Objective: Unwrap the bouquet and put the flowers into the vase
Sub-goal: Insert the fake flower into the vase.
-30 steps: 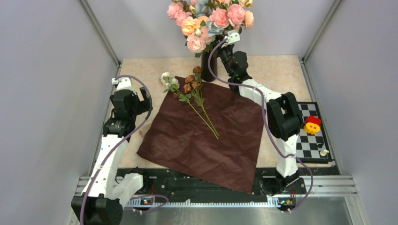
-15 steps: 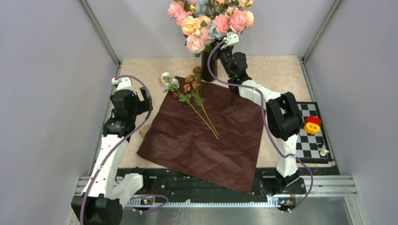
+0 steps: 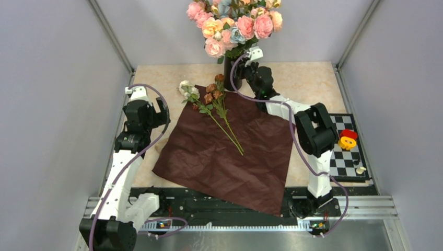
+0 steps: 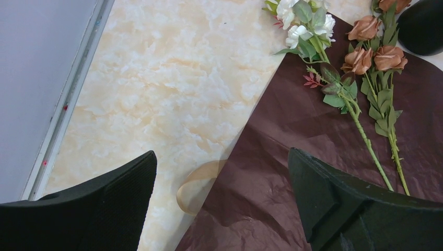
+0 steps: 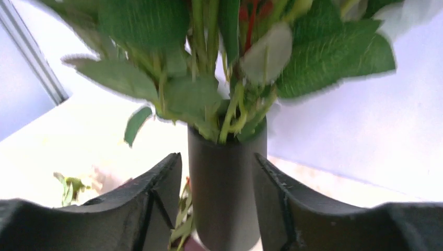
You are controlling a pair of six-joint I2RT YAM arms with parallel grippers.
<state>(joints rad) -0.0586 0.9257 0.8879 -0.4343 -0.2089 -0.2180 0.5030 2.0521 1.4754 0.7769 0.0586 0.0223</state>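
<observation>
Right jaws: we see the right gripper (image 5: 217,159) parted and released, gripping nothing; the slim black vase (image 5: 224,209) stands centred between its fingers, contact unclear.
Left jaws: left gripper (image 4: 222,157) spread wide, empty, above the maroon crinkled paper sheet (image 4: 292,120) and tan ribbon loop (image 4: 196,183).
Count: one vase, one sheet, two thin green rose stems (image 3: 217,107) lying on the sheet, upper centre.

The table (image 3: 313,78) was a pale, marble-patterned slab. A maroon paper (image 3: 230,157) lay spread flat across its middle, one corner pointing to the far edge. To the right of that far corner stood the vase (image 3: 229,78). A tan ribbon (image 4: 196,183) curled out from under the paper's left edge. Right of the paper, well apart, lay a checkerboard (image 3: 342,162). The flowers' (image 3: 219,112) white blooms overhung the paper's far-left edge.
</observation>
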